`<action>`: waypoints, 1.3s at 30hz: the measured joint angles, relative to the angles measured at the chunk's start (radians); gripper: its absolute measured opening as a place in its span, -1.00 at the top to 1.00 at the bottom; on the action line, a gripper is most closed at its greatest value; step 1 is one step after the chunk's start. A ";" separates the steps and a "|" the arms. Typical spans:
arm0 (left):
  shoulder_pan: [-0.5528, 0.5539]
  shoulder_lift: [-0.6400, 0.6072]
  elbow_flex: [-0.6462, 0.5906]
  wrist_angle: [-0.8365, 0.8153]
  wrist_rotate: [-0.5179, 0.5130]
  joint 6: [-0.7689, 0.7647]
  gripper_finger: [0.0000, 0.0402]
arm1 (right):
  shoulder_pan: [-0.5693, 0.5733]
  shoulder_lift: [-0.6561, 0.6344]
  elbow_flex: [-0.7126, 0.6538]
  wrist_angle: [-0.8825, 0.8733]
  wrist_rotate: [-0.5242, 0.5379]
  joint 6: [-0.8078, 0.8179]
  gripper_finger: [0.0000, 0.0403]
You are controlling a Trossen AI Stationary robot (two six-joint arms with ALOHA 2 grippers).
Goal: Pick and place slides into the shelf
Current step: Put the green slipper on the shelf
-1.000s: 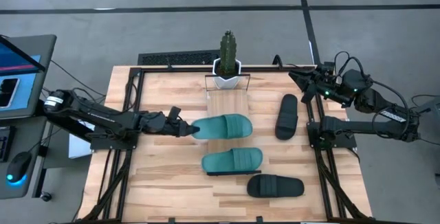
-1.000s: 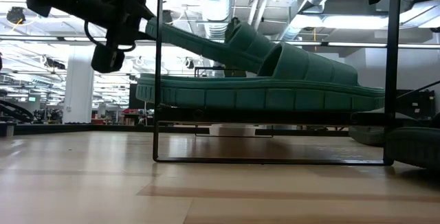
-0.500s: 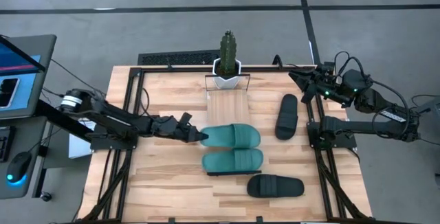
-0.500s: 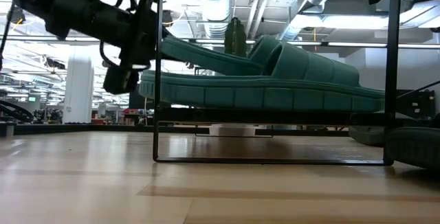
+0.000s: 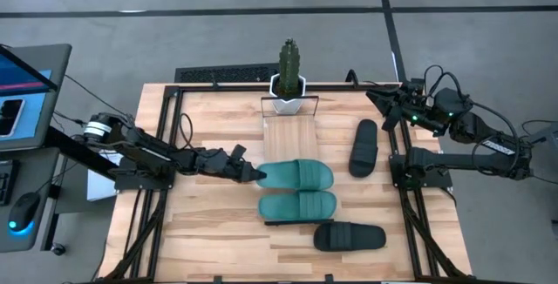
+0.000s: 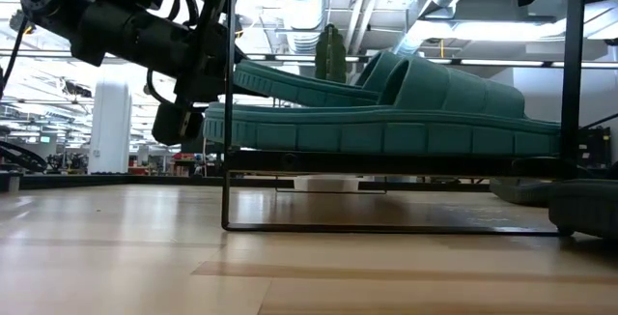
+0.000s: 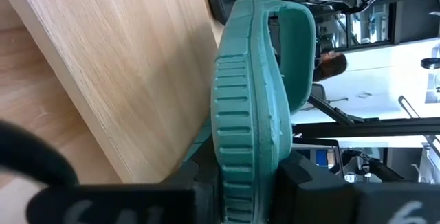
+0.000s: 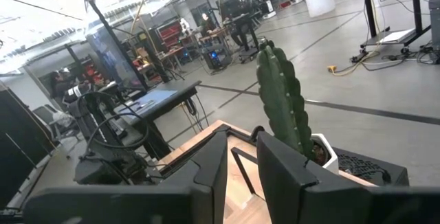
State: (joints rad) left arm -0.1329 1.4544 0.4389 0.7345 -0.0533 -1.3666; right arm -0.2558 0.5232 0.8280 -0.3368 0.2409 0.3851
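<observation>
Left claw (image 5: 253,174) grips one of two teal slides (image 5: 296,176) over the shelf (image 5: 288,136); two black slides (image 5: 364,147) lie beside.

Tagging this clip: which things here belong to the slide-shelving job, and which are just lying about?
Job:
- teal slide held by left gripper
- second teal slide
- two black slides
- shelf

Lying about:
- cactus pot
- laptop
- mouse
</observation>
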 joint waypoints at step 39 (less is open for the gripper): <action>0.018 0.000 0.000 -0.080 0.087 -0.030 0.29 | 0.000 0.000 0.000 0.000 0.000 0.000 0.65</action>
State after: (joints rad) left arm -0.1148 1.4544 0.4389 0.6542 0.0338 -1.3964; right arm -0.2558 0.5232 0.8280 -0.3367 0.2409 0.3851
